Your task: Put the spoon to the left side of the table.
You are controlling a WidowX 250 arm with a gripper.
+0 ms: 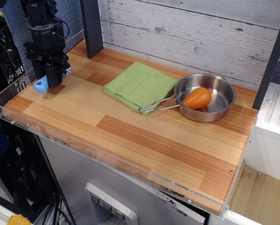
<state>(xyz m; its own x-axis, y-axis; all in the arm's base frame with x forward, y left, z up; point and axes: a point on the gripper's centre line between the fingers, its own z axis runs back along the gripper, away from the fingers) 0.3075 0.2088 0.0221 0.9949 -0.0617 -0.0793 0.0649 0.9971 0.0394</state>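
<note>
Tool over the desk's left end, clamped on the spoon, green cloth mid-desk, pan holding a carrot at right.
</note>
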